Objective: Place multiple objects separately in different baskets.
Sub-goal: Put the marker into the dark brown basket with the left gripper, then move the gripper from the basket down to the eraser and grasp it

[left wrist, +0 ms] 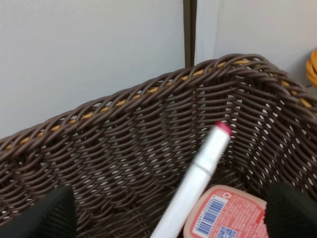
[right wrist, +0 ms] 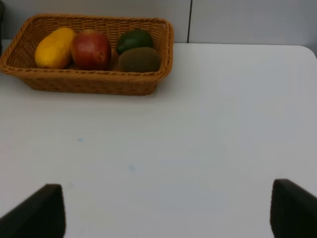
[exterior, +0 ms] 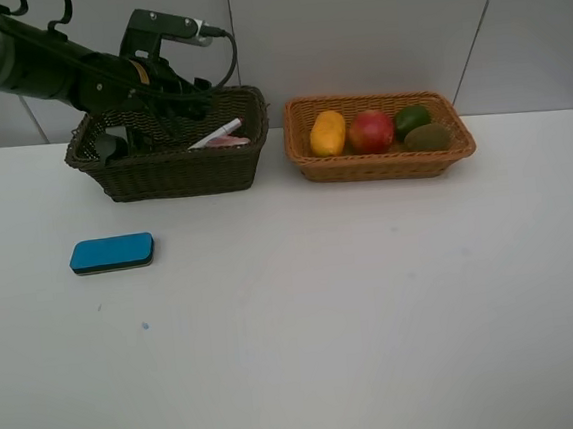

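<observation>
My left gripper (exterior: 124,138) reaches down into the dark olive-brown basket (exterior: 167,170) at the back left. In the left wrist view its fingers (left wrist: 44,213) stand wide apart, open and gripping nothing. Below them, the white pink-tipped marker (left wrist: 198,181) is still dropping into the basket, next to the pink small bottle (left wrist: 225,213). The blue eraser (exterior: 111,253) lies on the table in front of this basket. The light orange basket (exterior: 381,164) holds the mango (exterior: 328,133), red fruit (exterior: 371,132), lime (exterior: 412,118) and kiwi (exterior: 427,138). My right gripper (right wrist: 163,210) hangs open over bare table.
The white table (exterior: 326,321) ends at a grey panelled wall (exterior: 370,26) just behind both baskets. In the right wrist view the orange basket (right wrist: 89,82) sits well ahead of the open fingers (right wrist: 294,210). The right arm does not show in the exterior high view.
</observation>
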You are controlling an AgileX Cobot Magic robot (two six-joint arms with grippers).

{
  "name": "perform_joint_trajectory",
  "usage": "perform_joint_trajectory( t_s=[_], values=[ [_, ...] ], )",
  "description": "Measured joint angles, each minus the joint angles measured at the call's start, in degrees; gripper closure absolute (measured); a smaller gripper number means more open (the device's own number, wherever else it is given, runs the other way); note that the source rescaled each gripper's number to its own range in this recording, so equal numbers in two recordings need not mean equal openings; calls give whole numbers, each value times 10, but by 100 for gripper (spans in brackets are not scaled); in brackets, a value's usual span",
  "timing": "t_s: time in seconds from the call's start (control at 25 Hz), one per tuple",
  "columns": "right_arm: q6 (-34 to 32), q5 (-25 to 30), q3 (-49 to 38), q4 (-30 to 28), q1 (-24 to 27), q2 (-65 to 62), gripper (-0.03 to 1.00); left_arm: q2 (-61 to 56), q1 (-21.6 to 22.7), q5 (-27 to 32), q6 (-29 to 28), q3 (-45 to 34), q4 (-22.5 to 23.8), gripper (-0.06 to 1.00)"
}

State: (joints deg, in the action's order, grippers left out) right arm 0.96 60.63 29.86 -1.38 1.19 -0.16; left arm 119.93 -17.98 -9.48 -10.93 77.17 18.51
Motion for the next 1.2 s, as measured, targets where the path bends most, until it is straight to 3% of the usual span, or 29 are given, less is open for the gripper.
perform_joint_trajectory(
  t_s=[0.36,0.72,1.2],
  values=[
    [0,0,0,0,0,0,-3,-1,0,-32,0,0,0,-6],
    [0,0,0,0,0,0,-3,-50,0,31,1,-3,4,-6],
    [0,0,0,0,0,0,-3,-177,0,50,1,-131,17,-6]
  ],
)
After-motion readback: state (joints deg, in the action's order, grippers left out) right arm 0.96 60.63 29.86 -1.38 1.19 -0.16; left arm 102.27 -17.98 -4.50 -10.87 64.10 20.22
